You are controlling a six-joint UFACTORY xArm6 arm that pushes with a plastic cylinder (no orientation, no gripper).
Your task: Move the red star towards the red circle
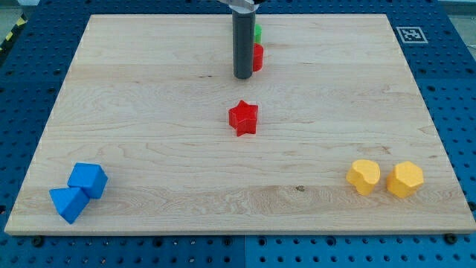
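The red star [243, 117] lies near the middle of the wooden board [149, 89]. The red circle [257, 57] sits toward the view's top, mostly hidden behind my rod. A green block [258, 33] peeks out just above it, its shape hidden. My tip [242, 77] is down on the board, just left of the red circle and a short way above the red star, not touching the star.
A blue cube [89, 179] and a blue triangular block [68, 203] touch at the bottom left corner. Two yellow blocks [364, 177] [405, 179] sit side by side at the bottom right. A marker tag [409, 33] is at the top right corner.
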